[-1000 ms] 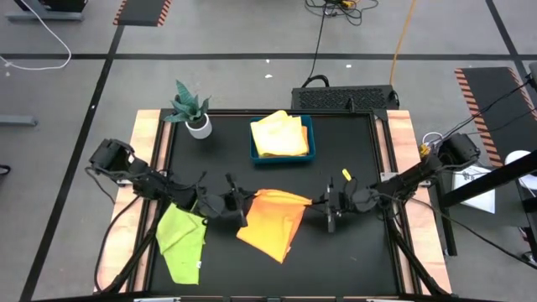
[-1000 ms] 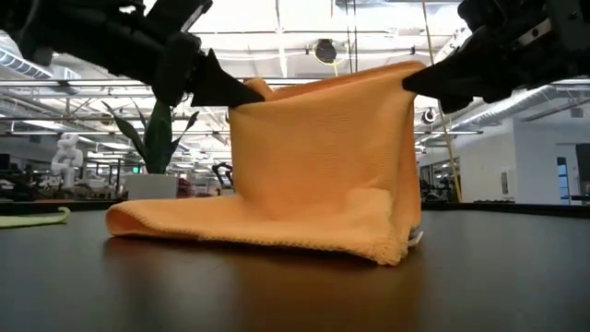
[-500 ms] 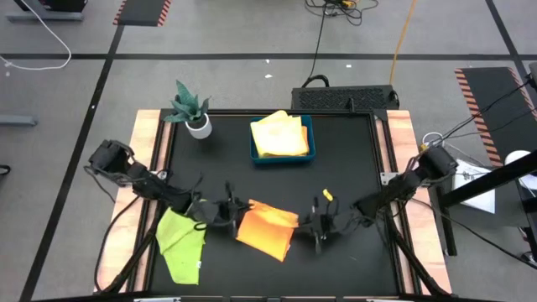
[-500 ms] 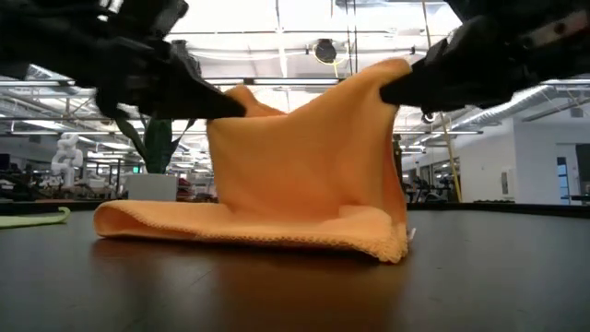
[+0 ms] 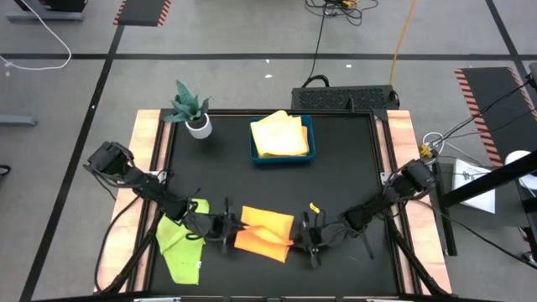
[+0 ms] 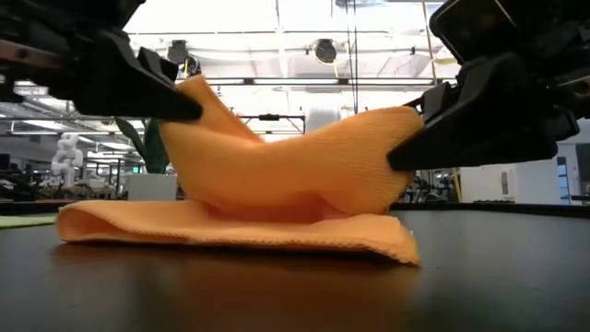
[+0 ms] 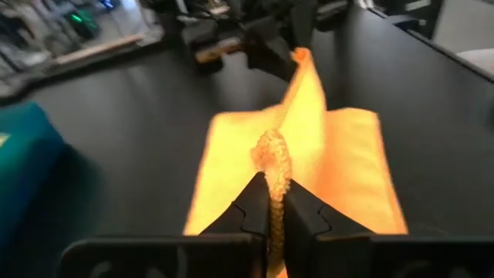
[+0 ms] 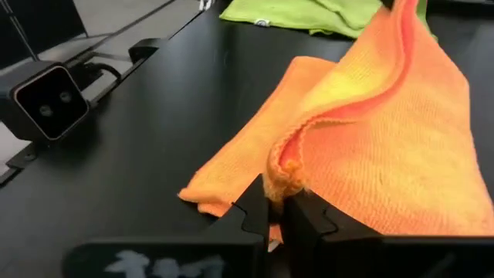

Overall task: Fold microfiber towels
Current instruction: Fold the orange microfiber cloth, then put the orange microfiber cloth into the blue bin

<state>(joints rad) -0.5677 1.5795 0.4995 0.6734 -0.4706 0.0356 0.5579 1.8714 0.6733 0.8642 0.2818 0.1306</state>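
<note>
1. The black table (image 5: 352,168) carries the work; near its front edge the orange towel (image 5: 267,234) has gone from a tall raised sheet a second ago to a low fold sagging over its own bottom layer, so this fold looks close to being laid down.
2. The left gripper (image 5: 225,233) is at the towel's left end and the right gripper (image 5: 309,237) at its right end; both have travelled toward the table's front edge, each clamped tight on a bunched corner of the orange cloth, with the lifted edge slack between them.
3. The lime green towel (image 5: 180,243) lies rumpled just left of the orange one, not yet folded.
4. Toward the table's back edge, a rigid blue tray (image 5: 310,138) holds the yellow towels (image 5: 278,136), laid flat.
5. The orange cloth is soft, nubby knit with a stitched hem, and drapes in rounded curves.
6. A small potted plant (image 5: 192,109) stands at the table's back left corner.
</note>
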